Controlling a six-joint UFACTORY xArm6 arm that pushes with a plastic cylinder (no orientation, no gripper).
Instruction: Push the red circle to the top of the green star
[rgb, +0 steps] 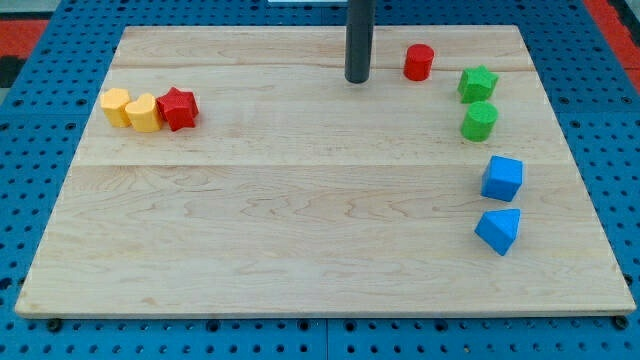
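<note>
The red circle (419, 62) stands near the view's top, right of centre. The green star (478, 83) lies to its right and slightly lower, a small gap between them. My tip (358, 79) rests on the board to the left of the red circle, about one block-width away and not touching it.
A green circle (479, 122) sits just below the green star. A blue cube (502, 178) and a blue triangle-like block (499, 231) lie lower on the right. At the left, the nearer of two yellow blocks (131, 109) touches a red star (178, 108). The wooden board (300, 220) lies on a blue pegboard.
</note>
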